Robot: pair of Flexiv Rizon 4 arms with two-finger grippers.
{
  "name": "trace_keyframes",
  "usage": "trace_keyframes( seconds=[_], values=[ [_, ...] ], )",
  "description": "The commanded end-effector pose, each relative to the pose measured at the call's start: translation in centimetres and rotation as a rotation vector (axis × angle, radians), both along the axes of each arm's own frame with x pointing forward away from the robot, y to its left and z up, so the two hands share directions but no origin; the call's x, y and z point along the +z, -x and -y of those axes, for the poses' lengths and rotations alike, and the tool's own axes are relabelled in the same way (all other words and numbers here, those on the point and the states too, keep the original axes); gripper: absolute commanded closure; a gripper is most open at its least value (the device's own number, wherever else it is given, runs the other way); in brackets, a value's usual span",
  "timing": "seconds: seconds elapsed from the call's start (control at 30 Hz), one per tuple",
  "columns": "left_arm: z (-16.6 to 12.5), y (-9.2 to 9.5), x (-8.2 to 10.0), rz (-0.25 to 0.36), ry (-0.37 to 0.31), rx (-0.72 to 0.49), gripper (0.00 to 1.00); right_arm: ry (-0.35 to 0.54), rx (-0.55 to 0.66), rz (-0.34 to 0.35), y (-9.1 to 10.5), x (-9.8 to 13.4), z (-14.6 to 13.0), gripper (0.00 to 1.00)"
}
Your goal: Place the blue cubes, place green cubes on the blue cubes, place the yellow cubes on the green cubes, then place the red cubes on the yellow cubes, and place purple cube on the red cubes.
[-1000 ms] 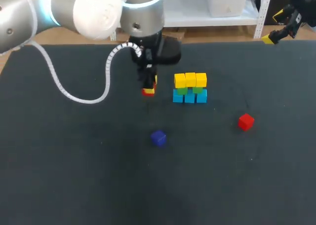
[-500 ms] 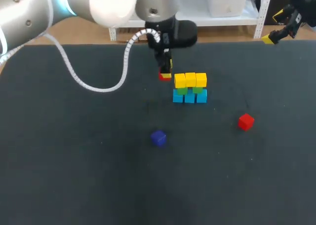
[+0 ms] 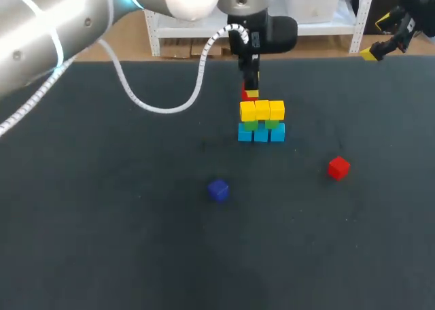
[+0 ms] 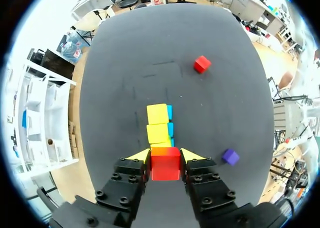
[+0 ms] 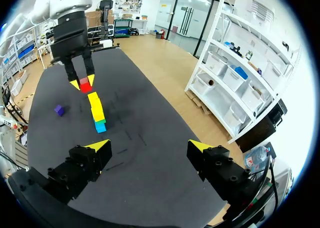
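The left tool (image 3: 250, 92) hides most of its red cube (image 3: 245, 91) in the head view, while in the left wrist view that cube largely covers the nearest yellow cube (image 4: 161, 144).

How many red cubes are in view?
2. One small red cube is held by the left gripper over the yellow cubes; another red cube lies alone on the dark table. None seems hidden.

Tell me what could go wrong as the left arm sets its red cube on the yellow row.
1. The red cube in the left gripper hangs near the end of the yellow cubes; released off-centre, it may well tip off the edge.
2. The fingers flank the cube closely, so lowering could nudge the yellow cubes and shift the green cubes beneath.
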State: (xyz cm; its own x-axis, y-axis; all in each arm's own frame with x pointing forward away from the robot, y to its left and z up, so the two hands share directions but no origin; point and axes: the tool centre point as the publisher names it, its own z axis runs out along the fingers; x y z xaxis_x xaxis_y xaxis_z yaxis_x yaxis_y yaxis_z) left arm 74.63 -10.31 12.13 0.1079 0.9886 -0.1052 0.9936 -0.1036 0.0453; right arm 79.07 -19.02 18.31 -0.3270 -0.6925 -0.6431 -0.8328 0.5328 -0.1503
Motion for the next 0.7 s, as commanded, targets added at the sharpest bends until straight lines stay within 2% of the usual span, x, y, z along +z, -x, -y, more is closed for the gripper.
trace_keyframes(
  seconds=[0.03, 0.43, 0.7],
  values=[
    [0.9, -1.6, -0.2, -0.096, -0.011, 0.003, 1.00, -0.004, 0.004, 0.000, 0.0, 0.0, 0.1, 0.00],
    [1.8, -0.3, -1.6, -0.141, 0.026, -0.004, 1.00, -0.004, 0.004, 0.000, 0.0, 0.0, 0.1, 0.00],
    [1.7, -0.2, -2.6, -0.166, 0.031, 0.000, 1.00, -0.004, 0.004, 0.000, 0.0, 0.0, 0.1, 0.00]
  ],
)
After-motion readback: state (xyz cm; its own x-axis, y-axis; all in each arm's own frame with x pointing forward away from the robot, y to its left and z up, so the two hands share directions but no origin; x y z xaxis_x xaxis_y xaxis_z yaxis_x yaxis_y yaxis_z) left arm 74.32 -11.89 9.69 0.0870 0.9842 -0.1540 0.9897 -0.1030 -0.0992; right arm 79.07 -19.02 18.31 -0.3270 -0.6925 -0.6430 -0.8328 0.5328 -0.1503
